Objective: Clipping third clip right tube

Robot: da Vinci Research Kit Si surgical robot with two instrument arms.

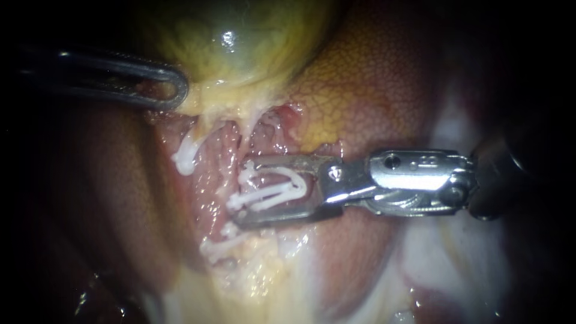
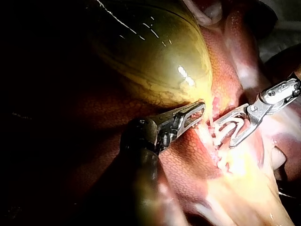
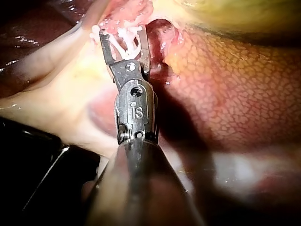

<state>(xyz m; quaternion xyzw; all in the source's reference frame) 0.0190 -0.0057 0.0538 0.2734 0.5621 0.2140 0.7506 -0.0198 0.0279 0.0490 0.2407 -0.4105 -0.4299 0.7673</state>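
The yellow-green gallbladder [image 1: 240, 42] lies above the liver [image 1: 372, 78]. My left instrument [image 1: 177, 90] comes in from the left, its looped jaws shut on tissue at the gallbladder's lower edge; in the left wrist view it [image 2: 200, 113] grips the same edge. My right instrument [image 1: 241, 191] comes in from the right. Its jaws stand wide apart and hold an unlatched white clip [image 1: 276, 187] between them. The jaws lie in front of the right tube [image 1: 255, 141] below the gallbladder. The right wrist view shows these jaws [image 3: 122, 33] with the clip [image 3: 126, 43] inside.
A white clip [image 1: 186, 157] sits on the left tube, and another white clip [image 1: 219, 247] lies lower, below the right instrument's jaws. Pale fatty tissue [image 1: 288, 282] spreads beneath. A dark object [image 3: 37, 174] lies beside the right instrument's shaft.
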